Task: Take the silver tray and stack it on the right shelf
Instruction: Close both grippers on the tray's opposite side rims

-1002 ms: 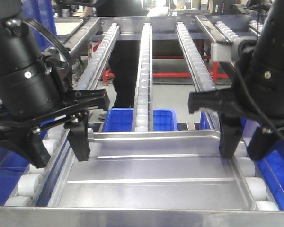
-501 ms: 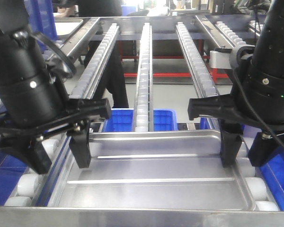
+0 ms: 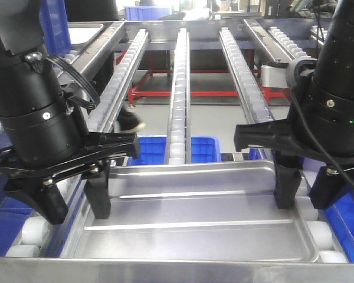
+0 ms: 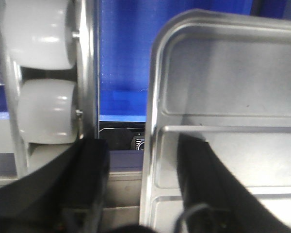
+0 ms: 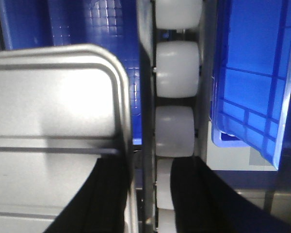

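The silver tray (image 3: 194, 227), shiny with two raised ribs, lies flat between side rows of white rollers (image 3: 36, 230), just behind the right shelf's brushed-steel front bar (image 3: 177, 271). My left gripper (image 3: 74, 200) is open and straddles the tray's left rim, one finger inside the tray and one outside; the left wrist view shows this rim (image 4: 153, 97) between the fingers of the gripper (image 4: 145, 187). My right gripper (image 3: 305, 191) is open and straddles the right rim and its roller rail. The right wrist view shows that gripper (image 5: 153, 199) with its inner finger against the tray's edge (image 5: 123, 107).
Three sloping roller rails (image 3: 178, 88) run away from me above the tray. Blue plastic bins (image 3: 203, 148) sit below and at both sides (image 5: 252, 82). A red frame (image 3: 165, 93) stands on the floor behind. A person's foot (image 3: 130, 121) shows beyond the rack.
My left gripper has come down lower over the tray's left rim. My right gripper dropped slightly. The person behind the rack has walked off to the left.
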Robot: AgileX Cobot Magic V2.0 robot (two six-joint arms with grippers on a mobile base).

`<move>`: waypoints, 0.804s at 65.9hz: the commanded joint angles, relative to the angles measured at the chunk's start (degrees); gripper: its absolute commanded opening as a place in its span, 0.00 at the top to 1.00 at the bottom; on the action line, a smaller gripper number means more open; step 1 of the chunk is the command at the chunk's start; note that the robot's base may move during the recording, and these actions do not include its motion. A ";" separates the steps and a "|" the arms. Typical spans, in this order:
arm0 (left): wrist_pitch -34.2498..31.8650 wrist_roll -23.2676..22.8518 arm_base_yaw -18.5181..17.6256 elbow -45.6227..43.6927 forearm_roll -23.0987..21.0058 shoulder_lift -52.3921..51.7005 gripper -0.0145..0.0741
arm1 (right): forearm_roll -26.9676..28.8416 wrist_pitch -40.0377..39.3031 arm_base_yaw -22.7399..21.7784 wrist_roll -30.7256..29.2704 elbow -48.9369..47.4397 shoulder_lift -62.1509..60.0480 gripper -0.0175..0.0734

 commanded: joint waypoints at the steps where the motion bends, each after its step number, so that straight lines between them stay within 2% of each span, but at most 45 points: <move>1: -0.64 -0.47 -0.40 -1.42 -0.81 -2.22 0.64 | -0.07 -1.17 0.06 -0.55 -1.76 -1.98 0.41; 9: -0.64 -0.47 -0.40 -1.42 -0.96 -2.22 0.68 | -0.01 -1.17 0.06 -0.55 -1.76 -1.98 0.43; 18: -0.64 -0.47 -0.40 -1.42 -0.96 -2.22 0.73 | -0.01 -1.17 0.06 -0.55 -1.76 -1.98 0.57; 29: -0.64 -0.47 -0.40 -1.42 -0.96 -2.22 0.85 | -0.01 -1.17 0.06 -0.55 -1.76 -1.98 0.75; 40: -0.64 -0.47 -0.40 -1.42 -0.96 -2.22 0.95 | -0.01 -1.17 0.06 -0.55 -1.76 -1.98 0.75; 53: -0.64 -0.47 -0.40 -1.42 -0.96 -2.22 0.95 | -0.01 -1.17 0.06 -0.55 -1.76 -1.98 0.75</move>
